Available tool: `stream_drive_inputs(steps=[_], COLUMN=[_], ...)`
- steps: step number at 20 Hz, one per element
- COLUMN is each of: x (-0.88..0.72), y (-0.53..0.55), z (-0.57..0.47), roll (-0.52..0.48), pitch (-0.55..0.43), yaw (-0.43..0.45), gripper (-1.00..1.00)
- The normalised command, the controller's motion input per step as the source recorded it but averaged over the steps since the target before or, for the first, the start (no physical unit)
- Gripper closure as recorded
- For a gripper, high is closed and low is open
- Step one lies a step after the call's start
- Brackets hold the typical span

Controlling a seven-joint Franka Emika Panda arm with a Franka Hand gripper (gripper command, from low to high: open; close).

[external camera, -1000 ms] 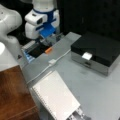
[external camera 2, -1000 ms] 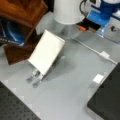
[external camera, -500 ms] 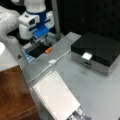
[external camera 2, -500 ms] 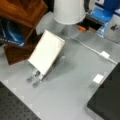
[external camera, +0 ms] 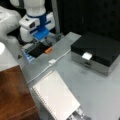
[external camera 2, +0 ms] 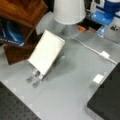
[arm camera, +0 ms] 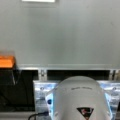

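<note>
In a front view my gripper (external camera: 42, 37), blue under a white wrist, hangs over a dark gap at the table's far left corner. A small orange piece (external camera: 48, 50) lies at the gap's near edge, just below and right of the gripper. The same blue gripper (external camera 2: 110, 11) shows at the top right of a front view, with the orange piece (external camera 2: 81, 28) to its left. In the wrist view the orange piece (arm camera: 6, 62) sits at the left edge and a white rounded housing (arm camera: 77, 100) fills the bottom, hiding the fingers.
A white ringed pad (external camera: 56, 97) leans on a small stand (external camera 2: 35, 77). A white cable with a small block (external camera: 52, 61) crosses the grey table (external camera: 100, 95). A black box (external camera: 97, 50) with a white tag (external camera: 86, 55) stands at right. Wooden boxes (external camera 2: 22, 10) sit left.
The gripper has lowered a little toward the dark gap and drifted slightly left in a front view. Nothing else on the table has moved.
</note>
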Motion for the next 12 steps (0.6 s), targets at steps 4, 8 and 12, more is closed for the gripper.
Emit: stream_drive_inputs(steps=[4,8,12], x=[-0.25,-0.33,-0.42], y=[0.07,0.06,0.08], z=[-0.15,-0.23,-0.3], roll=[0.076,0.055,0.074], pitch=[-0.1,-0.145,-0.202], yaw=[0.075,0.045,0.034], gripper=[1.0,1.0,1.0])
